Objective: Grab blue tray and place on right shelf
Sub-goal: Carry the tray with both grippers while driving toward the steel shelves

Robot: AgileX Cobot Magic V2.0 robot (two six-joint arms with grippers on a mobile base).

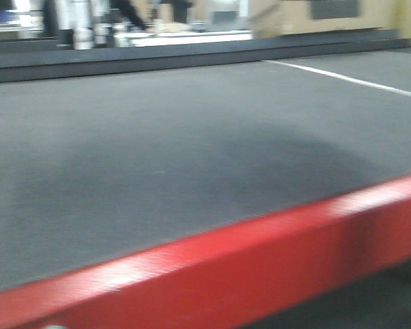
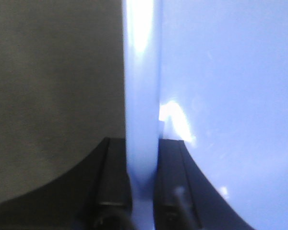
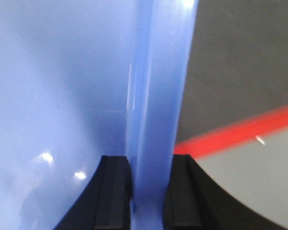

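Note:
The blue tray (image 2: pixel 230 96) fills the right of the left wrist view, glossy pale periwinkle. Its left rim runs upright between the black fingers of my left gripper (image 2: pixel 142 191), which is shut on it. In the right wrist view the blue tray (image 3: pixel 57 86) fills the left side, and its right rim stands between the fingers of my right gripper (image 3: pixel 151 191), shut on it too. The tray and both grippers are out of the front view. The right shelf is out of view.
A dark grey table top (image 1: pixel 192 151) with a red front edge (image 1: pixel 212 267) spreads across the blurred front view. A white line (image 1: pixel 349 79) crosses its far right. The red edge (image 3: pixel 240 129) and pale floor (image 3: pixel 259 177) show right of the tray.

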